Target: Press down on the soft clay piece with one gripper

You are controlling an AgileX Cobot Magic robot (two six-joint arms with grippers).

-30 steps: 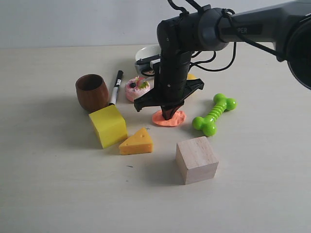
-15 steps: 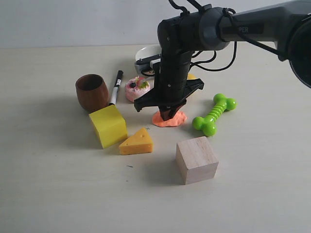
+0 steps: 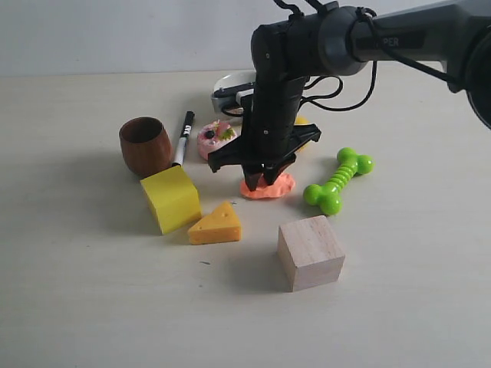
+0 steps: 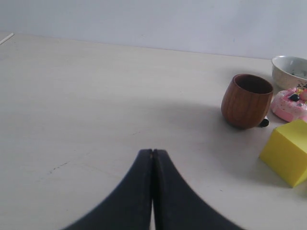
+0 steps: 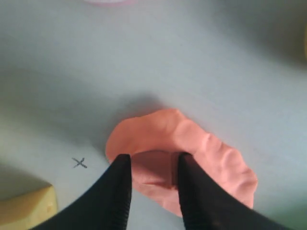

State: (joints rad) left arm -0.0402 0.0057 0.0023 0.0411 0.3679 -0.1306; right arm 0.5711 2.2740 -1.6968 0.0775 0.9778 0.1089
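Observation:
The soft clay piece (image 3: 273,188) is a flat salmon-orange blob lying on the table between the pink toy cake and the green bone. My right gripper (image 3: 258,182) points straight down onto its left part. In the right wrist view the clay (image 5: 213,149) is lumpy, with a pressed dent between the two black fingers (image 5: 120,182). The right gripper (image 5: 151,160) is open by a small gap, its tips at the clay's surface. My left gripper (image 4: 152,152) is shut on nothing over bare table, and it does not show in the exterior view.
Around the clay lie a green toy bone (image 3: 337,180), a pink toy cake (image 3: 216,139), a cheese wedge (image 3: 216,225), a yellow cube (image 3: 170,198), a wooden block (image 3: 310,251), a brown wooden cup (image 3: 144,146), a marker (image 3: 184,136) and a white bowl (image 3: 229,86).
The right gripper's pointed tip has parted into two fingers over the clay, and it has shifted slightly to the left. The clay now shows a dent.

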